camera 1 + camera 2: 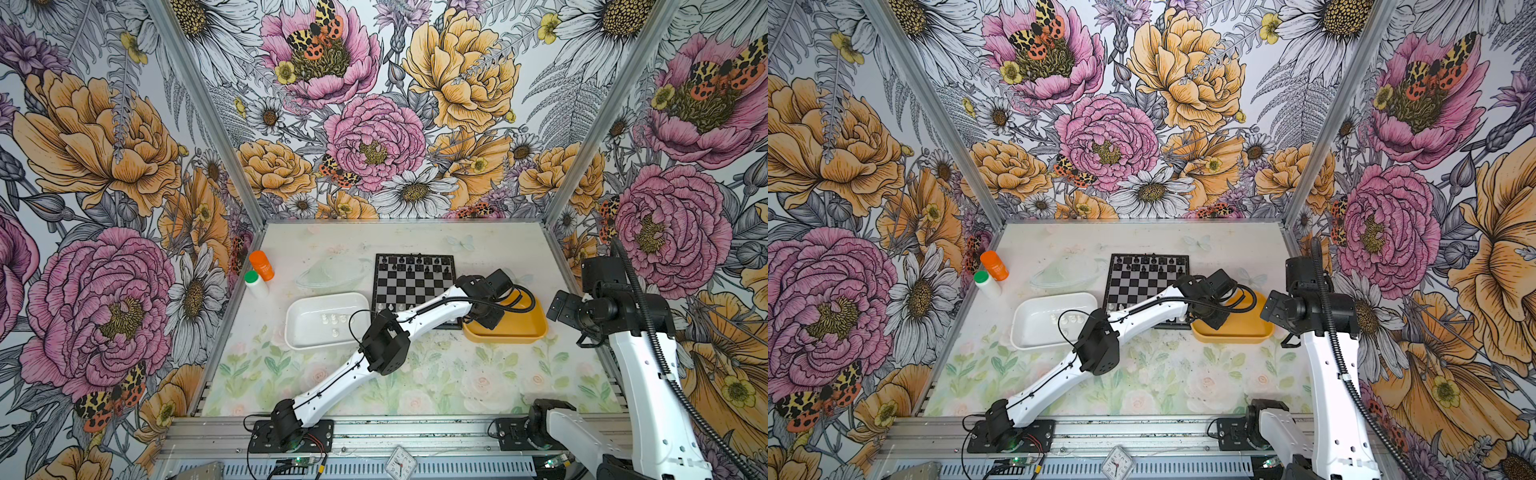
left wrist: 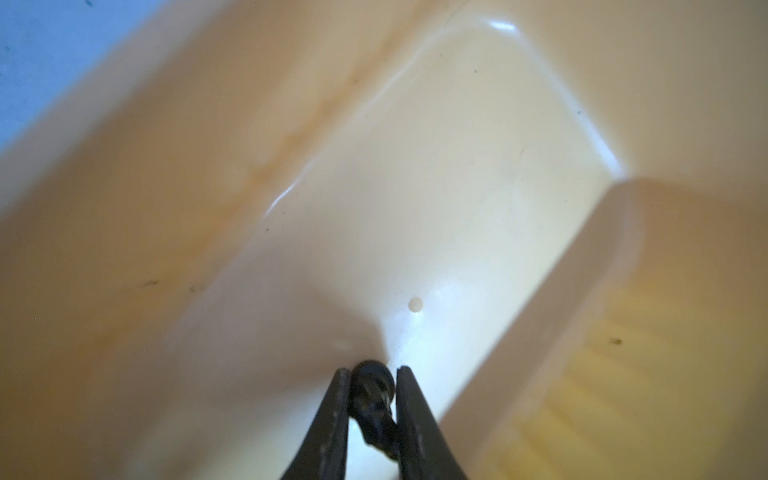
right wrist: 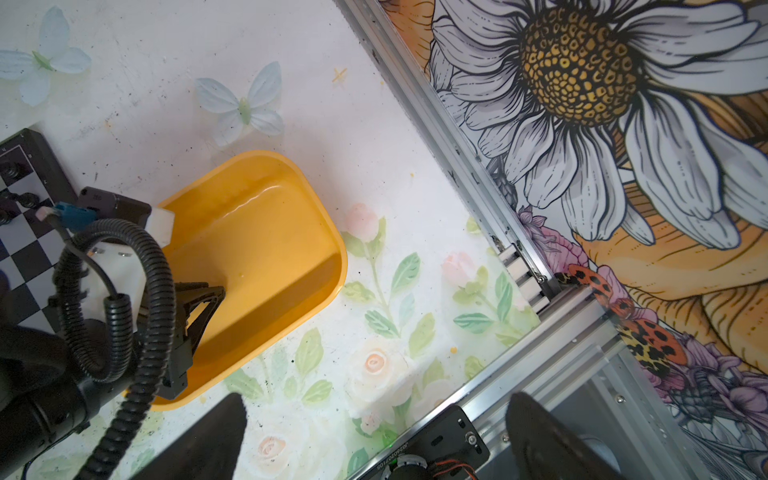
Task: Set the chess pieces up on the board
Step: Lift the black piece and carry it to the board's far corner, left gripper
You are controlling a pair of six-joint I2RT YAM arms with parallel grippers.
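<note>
Chess pieces [image 1: 409, 262] in black fill most of the board's [image 1: 411, 286] far rows, a few white ones stand on its near row, and more white lie in the white tray [image 1: 299, 332] left of the board. One black piece [image 2: 372, 395] is down in the yellow tray [image 1: 519, 336], just right of the board, pinched between the fingers of the left gripper [image 2: 372, 370]. It seems to sit tilted in that pinch, so a slow, straight lift until it clears the tray wall looks wise. It can then be carried to a free far-row square and set down upright before letting go. The left arm stretches across the board's near right corner, wrist bent down into the yellow tray. The right arm is raised well right of the board, and the right gripper [image 3: 376, 401] is spread wide and empty.
</note>
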